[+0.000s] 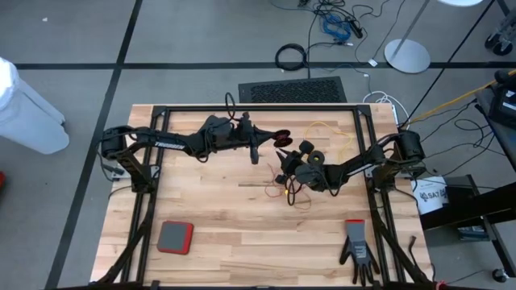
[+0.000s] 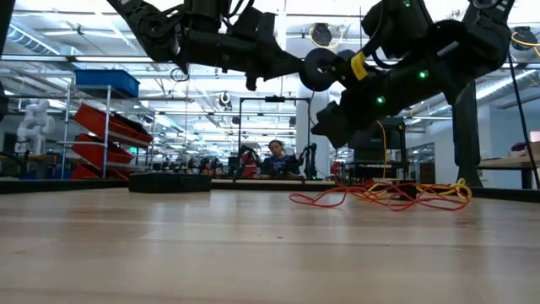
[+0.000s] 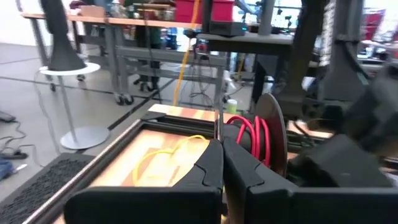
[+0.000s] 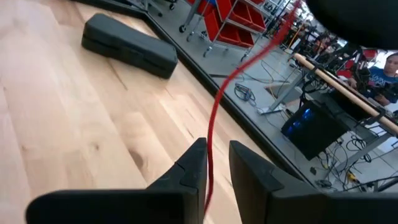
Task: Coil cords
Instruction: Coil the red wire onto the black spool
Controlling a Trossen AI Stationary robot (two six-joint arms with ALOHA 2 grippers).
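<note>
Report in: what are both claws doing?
Left gripper shut, beside red-wound reel. Right gripper slightly open, red cord between fingers. Red-yellow tangle loose on table. Nothing blocking.

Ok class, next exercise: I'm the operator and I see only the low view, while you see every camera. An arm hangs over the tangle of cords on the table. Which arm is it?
Observer: The right one. From above, it reaches in from the table's right side to the red cord near the middle.
Operator: Has it clamped the cord?
Observer: No. In its wrist view the right gripper is open, and the red cord runs through the gap between its fingers.
Operator: And the other arm?
Observer: The left gripper is shut, right beside a reel wound with red cord.
</note>
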